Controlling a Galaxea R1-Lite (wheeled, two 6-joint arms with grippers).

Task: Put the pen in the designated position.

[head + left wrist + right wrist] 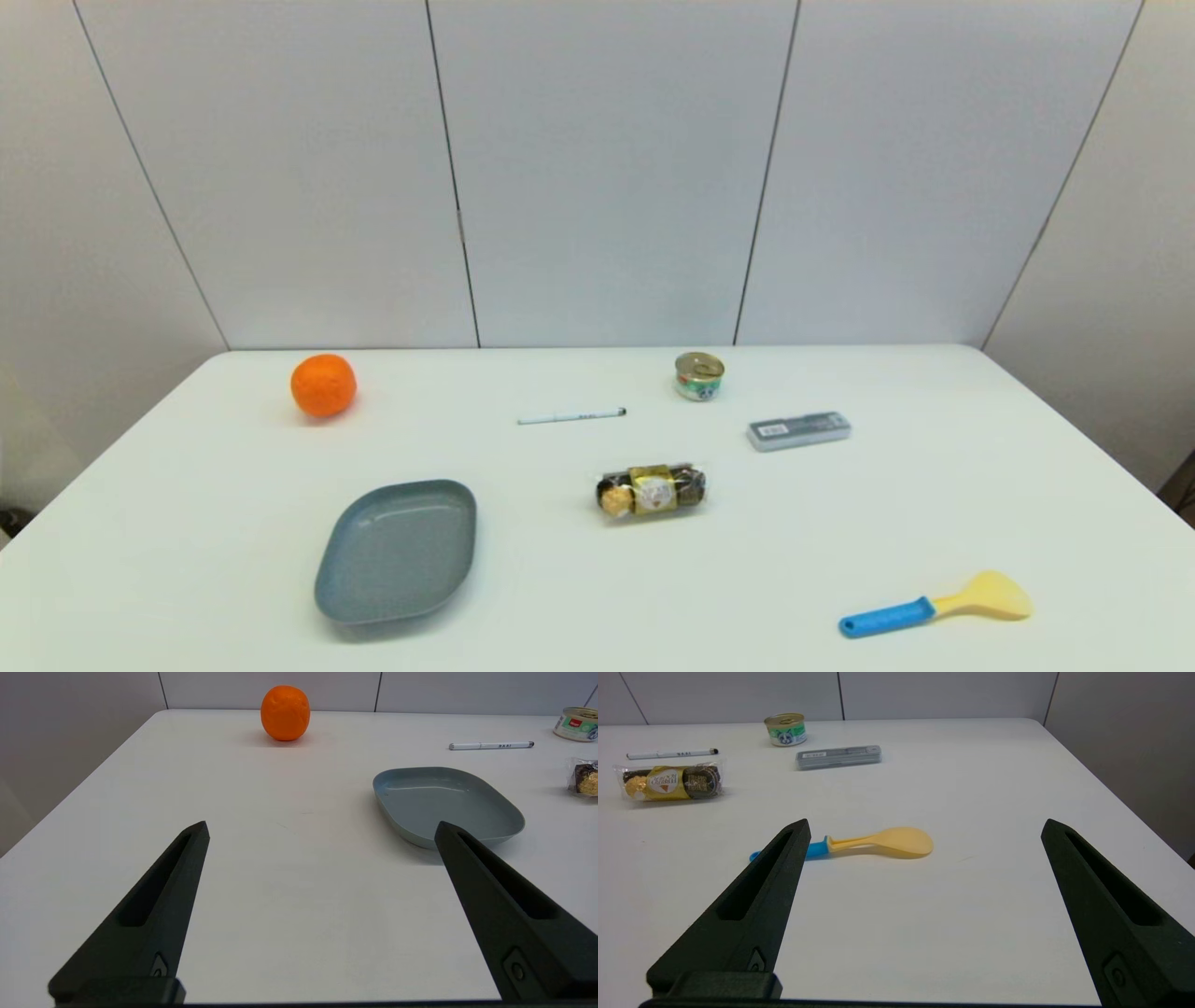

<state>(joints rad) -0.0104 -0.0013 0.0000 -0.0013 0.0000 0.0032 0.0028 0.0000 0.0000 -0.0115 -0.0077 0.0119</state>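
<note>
The slim white pen (571,416) lies flat toward the back middle of the table, black tip pointing right; it also shows in the left wrist view (490,745) and the right wrist view (671,754). The designated position is unmarked bare tabletop and I cannot pick it out. My left gripper (322,828) hangs open over the near left of the table, beside the grey plate, far from the pen. Over the near right my right gripper (924,826) is open too, just short of the spatula. Neither arm shows in the head view.
An orange (323,385) sits at the back left and a grey plate (397,551) at the front left. A small tin can (699,375), a grey case (799,430), a pack of chocolates (652,491) and a blue-handled yellow spatula (934,607) lie to the right.
</note>
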